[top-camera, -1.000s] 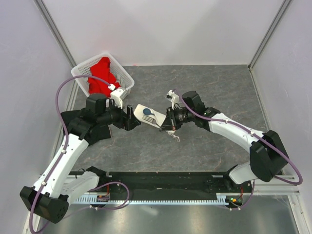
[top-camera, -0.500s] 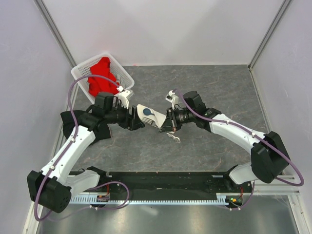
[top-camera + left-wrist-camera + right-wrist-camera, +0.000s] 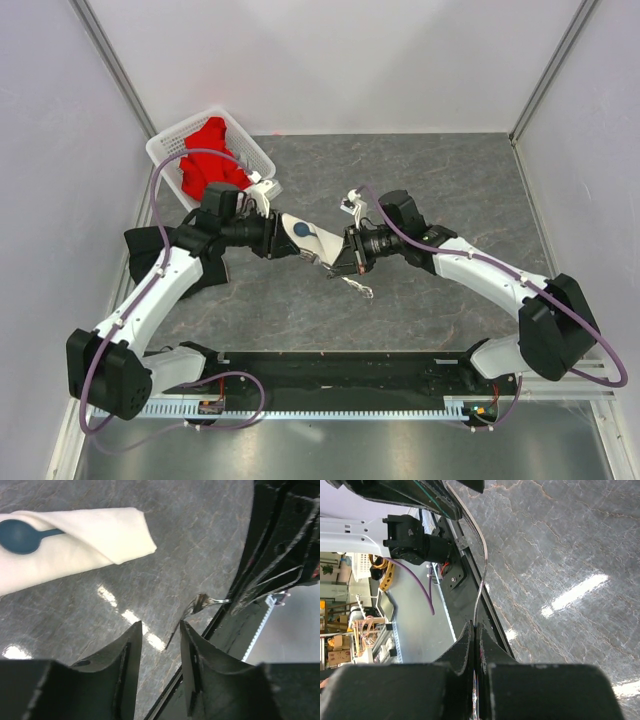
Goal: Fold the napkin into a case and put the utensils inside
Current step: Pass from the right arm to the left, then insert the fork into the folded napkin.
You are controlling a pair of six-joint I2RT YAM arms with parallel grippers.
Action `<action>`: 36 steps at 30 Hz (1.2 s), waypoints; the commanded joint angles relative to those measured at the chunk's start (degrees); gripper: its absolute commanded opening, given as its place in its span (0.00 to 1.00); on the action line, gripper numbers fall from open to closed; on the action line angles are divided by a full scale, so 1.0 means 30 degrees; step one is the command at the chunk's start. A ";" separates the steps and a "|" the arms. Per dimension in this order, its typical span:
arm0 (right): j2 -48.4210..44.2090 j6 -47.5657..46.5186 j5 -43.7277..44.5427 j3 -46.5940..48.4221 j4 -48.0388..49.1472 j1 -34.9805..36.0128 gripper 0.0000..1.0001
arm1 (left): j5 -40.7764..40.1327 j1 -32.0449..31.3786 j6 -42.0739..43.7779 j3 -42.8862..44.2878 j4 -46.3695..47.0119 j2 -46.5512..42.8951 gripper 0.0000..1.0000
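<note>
The napkin (image 3: 318, 243) lies folded into a narrow cream case (image 3: 95, 535) in the middle of the table. The blue spoon (image 3: 302, 230) is tucked in it, with its round bowl (image 3: 20, 536) sticking out. My left gripper (image 3: 278, 244) is at the case's left end. Its jaws (image 3: 161, 627) stand a narrow gap apart, and the silver fork's tines show between them. My right gripper (image 3: 345, 264), just right of the case, is shut on the silver fork (image 3: 481, 570). The fork's tines (image 3: 360, 290) point toward my left gripper, and the fork (image 3: 202, 601) also shows in the left wrist view.
A white perforated basket (image 3: 165, 140) holding a red cloth (image 3: 208, 160) stands at the back left. A black cloth (image 3: 148, 245) lies under the left arm. The black base rail (image 3: 330, 370) runs along the near edge.
My left arm has swung right to the case's left end and its jaws have narrowed a lot. My right gripper has shifted slightly toward the near edge, still holding the fork.
</note>
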 commanded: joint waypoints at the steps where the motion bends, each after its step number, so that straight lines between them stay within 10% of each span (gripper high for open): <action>1: -0.0616 -0.0105 -0.0696 -0.0041 0.0882 -0.0093 0.00 | 0.2178 0.0137 -0.0528 0.0042 0.1683 0.0180 0.26; 4: -0.0645 0.0157 0.0061 0.0018 0.0824 -0.0298 0.00 | 0.2559 0.0283 -0.0734 -0.0018 0.1743 0.0181 0.03; 8: -0.0615 0.0687 0.2609 0.0019 -0.0199 -0.1380 0.48 | 0.1655 0.0985 -0.0065 0.0245 0.0398 0.0414 0.02; 13: -0.0323 0.0567 0.5132 -0.0332 -0.2164 -0.3547 0.70 | 0.0339 0.3731 0.2216 0.1241 -0.1565 0.1700 0.02; 18: 0.0759 0.0277 0.6188 -0.1036 -0.3129 -0.5219 0.62 | 0.0538 0.6053 0.2869 0.2586 -0.2389 0.3401 0.02; 22: 0.1990 -0.0046 0.6539 -0.1153 -0.3337 -0.5221 0.28 | 0.0656 0.7635 0.3045 0.3526 -0.2856 0.5041 0.02; 28: 0.3192 -0.0223 0.7098 -0.1183 -0.3075 -0.5221 0.05 | 0.0219 0.8223 0.3366 0.4376 -0.3062 0.6127 0.02; 36: 0.3865 0.0685 0.6540 -0.1066 -0.1260 -0.5250 0.35 | -0.0691 0.8428 0.3748 0.4933 -0.3707 0.7006 0.02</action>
